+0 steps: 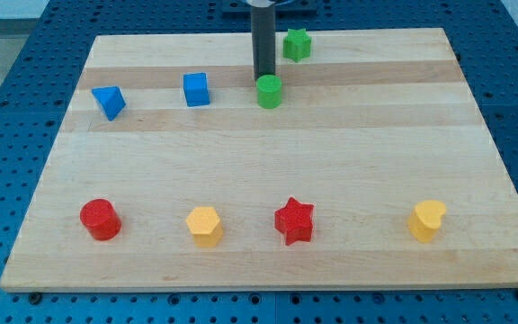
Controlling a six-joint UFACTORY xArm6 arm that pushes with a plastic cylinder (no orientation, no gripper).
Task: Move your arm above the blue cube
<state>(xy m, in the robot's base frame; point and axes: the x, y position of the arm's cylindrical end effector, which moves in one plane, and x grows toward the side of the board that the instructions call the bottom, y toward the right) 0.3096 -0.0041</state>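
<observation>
The blue cube (196, 89) sits on the wooden board (268, 153) in the upper left part of the view. My tip (263, 78) is at the lower end of the dark rod that comes down from the view's top centre. It stands to the right of the blue cube, well apart from it, and right at the top edge of a green cylinder (269, 91). A blue triangular block (109, 102) lies to the left of the cube.
A green star (297, 44) sits near the top edge, right of the rod. Along the bottom lie a red cylinder (100, 219), a yellow hexagonal block (204, 225), a red star (294, 220) and a yellow heart-shaped block (427, 220).
</observation>
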